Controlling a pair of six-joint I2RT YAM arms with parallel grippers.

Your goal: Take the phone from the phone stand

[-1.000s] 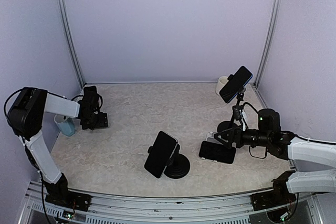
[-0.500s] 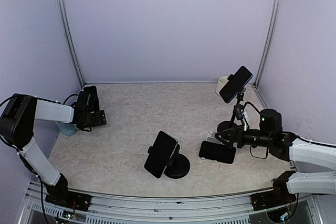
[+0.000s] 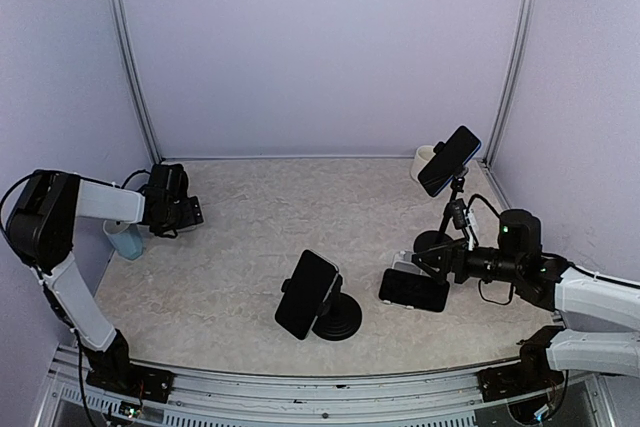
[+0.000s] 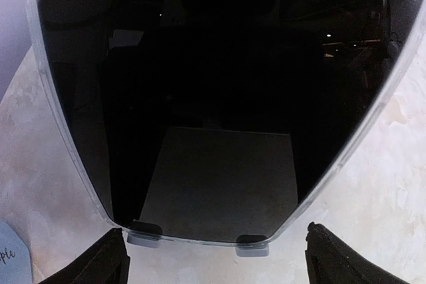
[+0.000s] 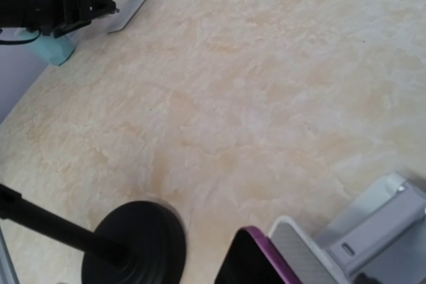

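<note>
Facing left claw (image 4: pixel 214 257), phone (image 4: pixel 200 98), blue cup (image 3: pixel 125 240) beside

Broad open table (image 3: pixel 240 237) separates the blue cup (image 3: pixel 125 240) at left from the central round-based stand (image 3: pixel 340 322).

You had two arms of white links and black joints: left arm (image 3: pixel 75 297) at frame left, right arm (image 3: pixel 600 297) lower right, with a green light (image 3: pixel 504 228) and black cables (image 3: pixel 485 203).
</note>
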